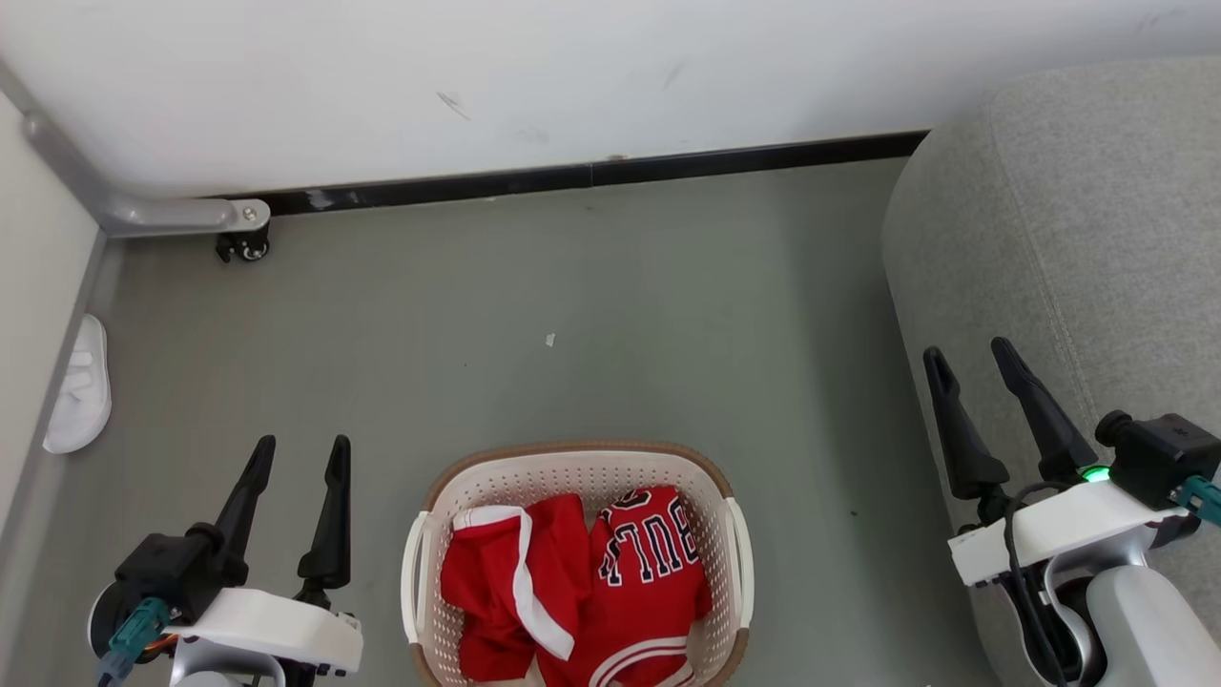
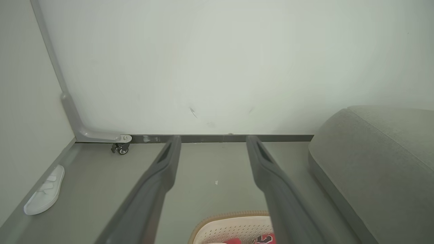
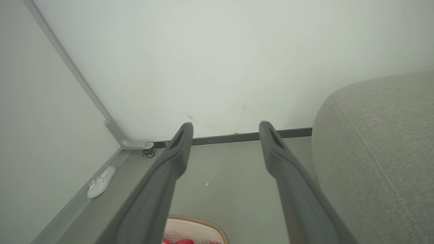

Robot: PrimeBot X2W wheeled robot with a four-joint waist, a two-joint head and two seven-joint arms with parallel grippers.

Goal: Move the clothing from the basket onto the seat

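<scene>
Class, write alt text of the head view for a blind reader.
A cream basket holding a red jersey and red shorts sits on the floor between the left gripper and right gripper, both open. A grey seat stands at right.

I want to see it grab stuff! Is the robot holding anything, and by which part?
Nothing is held. The left gripper and the right gripper are both open and empty; the clothes lie in the basket.
</scene>
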